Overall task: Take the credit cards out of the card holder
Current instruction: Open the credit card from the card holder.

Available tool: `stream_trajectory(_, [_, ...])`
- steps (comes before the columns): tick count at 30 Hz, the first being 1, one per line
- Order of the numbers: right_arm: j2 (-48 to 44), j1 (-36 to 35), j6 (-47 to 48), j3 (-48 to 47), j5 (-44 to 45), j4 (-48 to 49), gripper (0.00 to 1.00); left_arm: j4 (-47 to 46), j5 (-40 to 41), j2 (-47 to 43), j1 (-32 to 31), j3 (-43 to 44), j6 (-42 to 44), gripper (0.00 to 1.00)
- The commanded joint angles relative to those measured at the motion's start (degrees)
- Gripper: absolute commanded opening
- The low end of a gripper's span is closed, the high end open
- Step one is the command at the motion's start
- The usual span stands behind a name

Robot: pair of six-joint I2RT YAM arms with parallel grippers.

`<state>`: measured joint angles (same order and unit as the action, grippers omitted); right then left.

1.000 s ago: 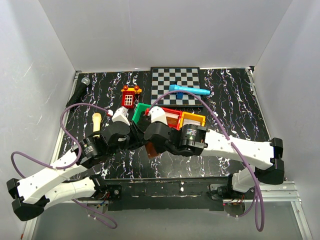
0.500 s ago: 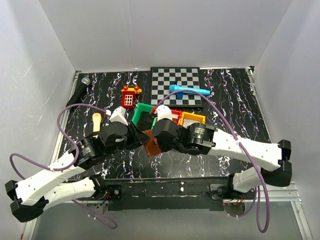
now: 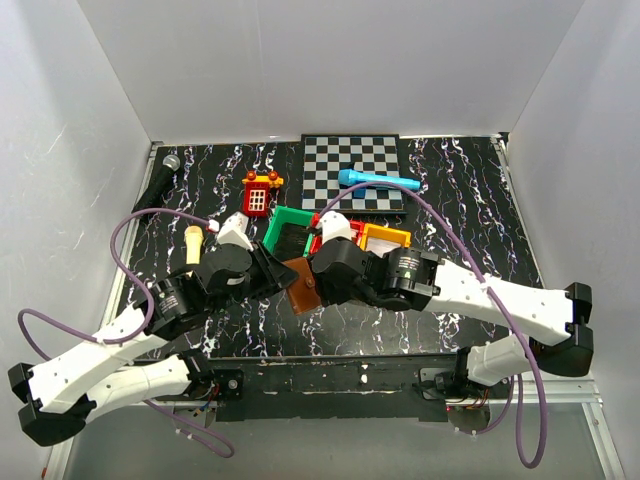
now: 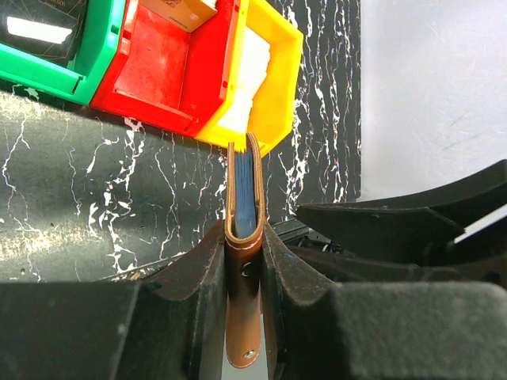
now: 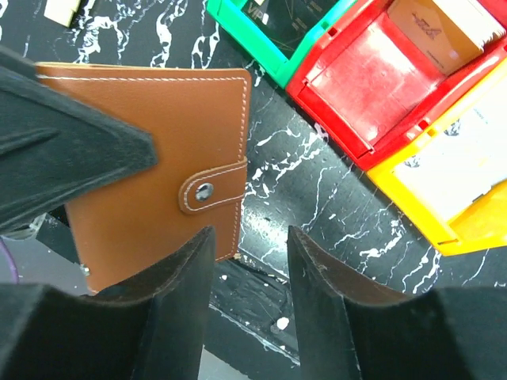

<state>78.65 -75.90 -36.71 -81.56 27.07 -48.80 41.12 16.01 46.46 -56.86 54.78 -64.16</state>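
My left gripper (image 4: 244, 237) is shut on the card holder (image 4: 244, 198), a brown wallet held on edge above the table, with blue inner layers showing in its slit. From above, the card holder (image 3: 299, 285) hangs between the two arms, the left gripper (image 3: 277, 272) on its left. My right gripper (image 5: 249, 237) is open with nothing between its fingers, just beside the snap-strap edge of the card holder (image 5: 150, 158). A tan box (image 5: 434, 28) lies in the red bin (image 5: 372, 87). A white card (image 5: 459, 170) lies in the yellow bin (image 5: 475, 237).
Green bin (image 3: 285, 228), red bin (image 3: 340, 232) and yellow bin (image 3: 385, 238) stand in a row behind the grippers. Further back are a checkerboard (image 3: 352, 172) with a blue marker (image 3: 378, 181), a red toy (image 3: 259, 194) and a microphone (image 3: 158, 178); a yellow handle (image 3: 192, 243) is to the left of the bins.
My right gripper has opened from shut and its arm has shifted right. The card holder stays in the left gripper and now shows more fully between the arms.
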Motion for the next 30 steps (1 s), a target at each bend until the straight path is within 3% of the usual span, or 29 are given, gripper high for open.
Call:
stream_trajectory(1, [-1.1, -1.0, 2.1, -2.2, 1.2, 2.8, 0.52, -1.0, 1.2, 0.6, -0.1, 0.6, -0.3, 0.0])
stream_trajectory(10, [6.2, -2.9, 3.0, -10.8, 6.1, -3.6, 0.55, -0.3, 1.0, 3.3, -0.1, 2.3, -0.3, 0.0])
stream_trajectory(30, [14.6, -2.9, 0.9, -17.3, 12.0, -13.5, 0.46, -0.9, -0.8, 2.9, -0.1, 3.4, -0.9, 0.0])
